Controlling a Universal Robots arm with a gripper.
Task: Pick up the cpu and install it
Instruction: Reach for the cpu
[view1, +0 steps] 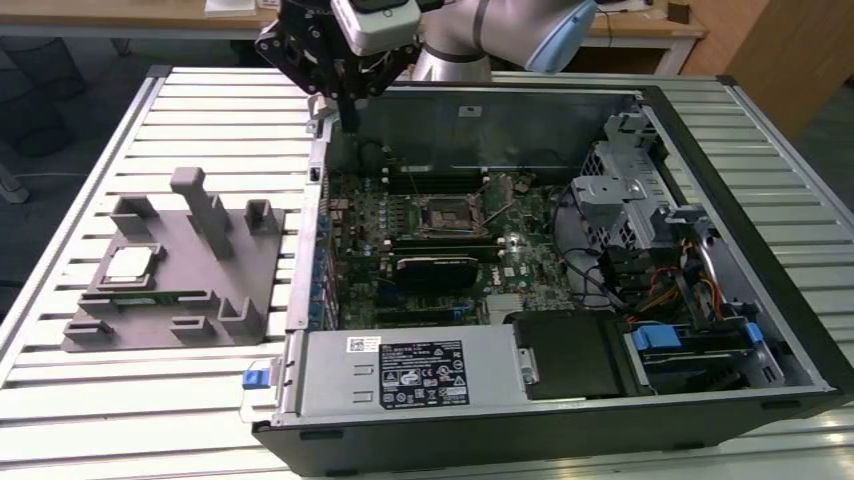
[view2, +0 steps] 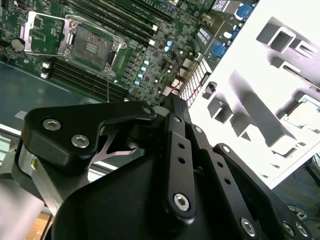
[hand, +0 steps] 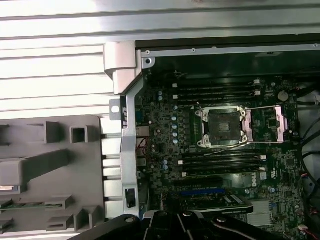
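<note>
The cpu (view1: 130, 265), a small square chip with a pale silver top, lies in a recess of the grey tray (view1: 187, 300) at the exterior view's left. My gripper (view1: 350, 122) hangs over the far left corner of the open computer case, well away from the cpu, its fingers shut and tapering to a point with nothing between them. The black socket frame (view1: 447, 213) with its metal rim lies open on the motherboard. The socket (hand: 222, 127) and tray (hand: 50, 170) also appear in the first wrist view, and the socket (view2: 90, 45) in the second wrist view behind the gripper's black linkage (view2: 170, 165).
The open computer case (view1: 747, 200) lies on a slatted metal table (view1: 120, 420). Memory sticks (view1: 441, 182), a graphics card (view1: 434, 270), a power supply (view1: 400, 375) and drive cages with cables (view1: 641, 210) surround the socket. The tray has upright posts (view1: 200, 205).
</note>
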